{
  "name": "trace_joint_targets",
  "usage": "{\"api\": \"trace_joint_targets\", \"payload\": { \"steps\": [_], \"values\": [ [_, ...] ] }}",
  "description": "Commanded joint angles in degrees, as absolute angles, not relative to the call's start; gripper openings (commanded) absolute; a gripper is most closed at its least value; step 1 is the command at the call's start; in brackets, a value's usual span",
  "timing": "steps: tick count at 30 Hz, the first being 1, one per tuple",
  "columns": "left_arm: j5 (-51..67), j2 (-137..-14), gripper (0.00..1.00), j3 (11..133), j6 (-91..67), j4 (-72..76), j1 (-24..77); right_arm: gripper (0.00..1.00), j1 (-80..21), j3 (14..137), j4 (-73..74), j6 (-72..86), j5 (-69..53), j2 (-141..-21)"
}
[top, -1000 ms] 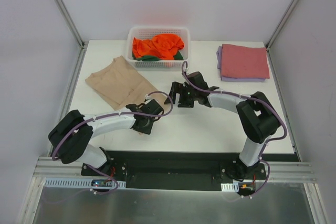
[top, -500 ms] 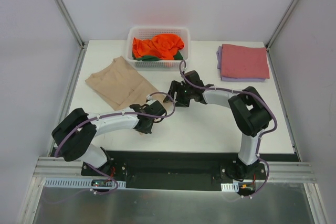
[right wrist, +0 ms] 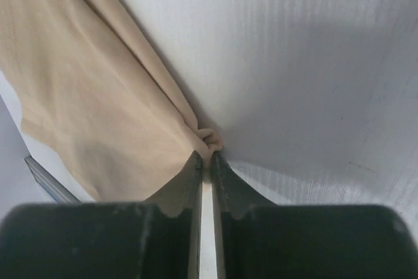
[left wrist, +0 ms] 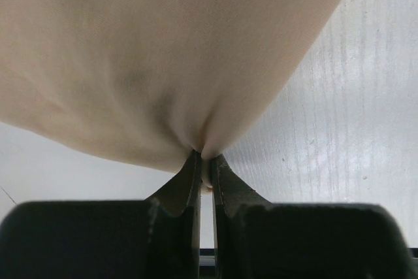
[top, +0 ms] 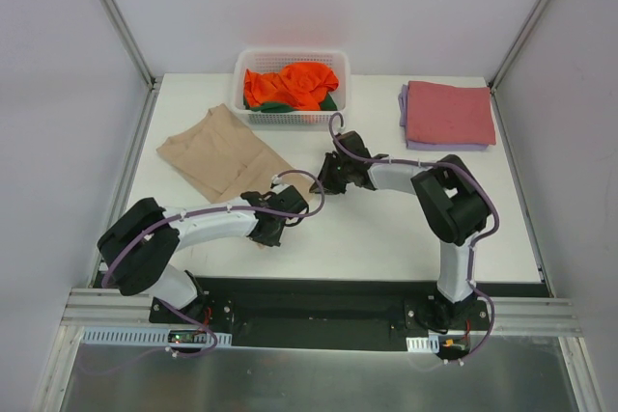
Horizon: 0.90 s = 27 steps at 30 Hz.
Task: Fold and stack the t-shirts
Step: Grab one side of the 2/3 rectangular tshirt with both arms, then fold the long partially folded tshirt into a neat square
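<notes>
The beige t-shirt (top: 220, 152) lies spread on the left half of the table. My left gripper (top: 267, 226) is shut on its near edge; in the left wrist view the cloth (left wrist: 157, 63) bunches between the fingertips (left wrist: 189, 168). My right gripper (top: 325, 178) is shut on the shirt's right corner; the right wrist view shows the beige cloth (right wrist: 98, 109) pinched there. Orange (top: 294, 84) and dark green (top: 273, 105) shirts lie in the white basket (top: 290, 118). The folded pink shirt (top: 449, 113) lies on the lavender one (top: 404, 103) at the back right.
The basket stands at the back middle of the white table (top: 386, 229). Metal frame posts (top: 116, 16) rise at the back corners. The arm bases sit on the black plate (top: 319, 311) at the near edge.
My right gripper has moved left toward the beige shirt's right corner, its arm folding in. My left gripper has shifted slightly right along the shirt's near edge.
</notes>
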<state>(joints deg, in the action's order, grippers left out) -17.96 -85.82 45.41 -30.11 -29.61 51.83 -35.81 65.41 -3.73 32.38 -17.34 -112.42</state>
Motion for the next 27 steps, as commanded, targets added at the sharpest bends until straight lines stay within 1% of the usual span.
{"api": "trace_joint_targets", "payload": {
  "steps": [1,6,12,17,21,25,27],
  "values": [
    [-12.4,-87.54,0.0,45.61,-31.99,-29.36,53.17,0.01,-36.04,65.57,-1.85,31.12,-14.24,-112.51],
    [-6.17,-84.47,0.0,47.89,-30.85,-29.36,55.8,0.0,-34.98,63.2,-0.27,26.56,-13.01,-105.22],
    [-0.89,-81.12,0.0,55.97,-29.36,-29.18,63.18,0.0,-30.25,60.03,11.58,19.79,-14.24,-93.8],
    [7.45,-84.54,0.0,65.99,-27.34,-25.59,66.26,0.0,-26.29,60.47,23.71,13.28,-10.55,-83.95],
    [8.87,-87.53,0.0,74.33,-26.1,-23.82,67.59,0.0,-21.46,63.09,34.69,8.1,-7.04,-75.7],
    [15.98,-89.55,0.0,78.48,-25.93,-19.26,67.68,0.0,-17.67,66.96,41.91,4.84,-1.5,-71.29],
    [17.14,-90.43,0.0,79.27,-26.37,-18.37,67.68,0.0,-17.23,69.07,44.02,3.61,-0.36,-70.14]
  ]
}}
